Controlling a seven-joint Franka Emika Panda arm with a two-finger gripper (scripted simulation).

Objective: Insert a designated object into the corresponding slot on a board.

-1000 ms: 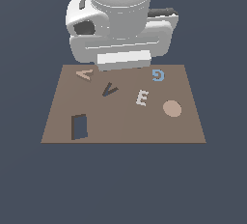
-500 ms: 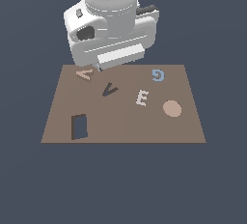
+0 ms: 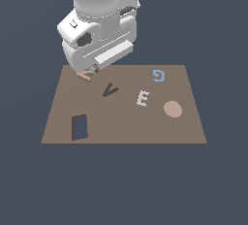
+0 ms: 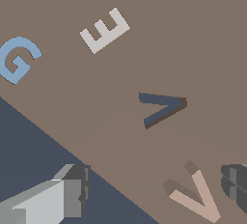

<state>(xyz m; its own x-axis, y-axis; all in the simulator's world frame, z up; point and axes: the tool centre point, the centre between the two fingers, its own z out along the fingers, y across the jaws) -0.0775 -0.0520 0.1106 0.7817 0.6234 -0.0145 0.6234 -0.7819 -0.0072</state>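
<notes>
We see the hand (image 4: 154, 194) spread wide over the tan V piece (image 4: 195, 196), which lies flat at the board's (image 3: 121, 122) far exterior-view-left corner, near the V-like slot (image 3: 110, 90)

blue G (image 3: 158, 75), white E (image 3: 142, 98), tan disc (image 3: 172, 109), rectangular recess (image 3: 80, 127)

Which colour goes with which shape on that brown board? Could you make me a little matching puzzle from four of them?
Things:
1. G
2. E
3. disc
4. V piece

Colours:
a. white
b. peach, between the open gripper fingers
c. blue
d. tan, round

Pairs: 1-c, 2-a, 3-d, 4-b
</notes>
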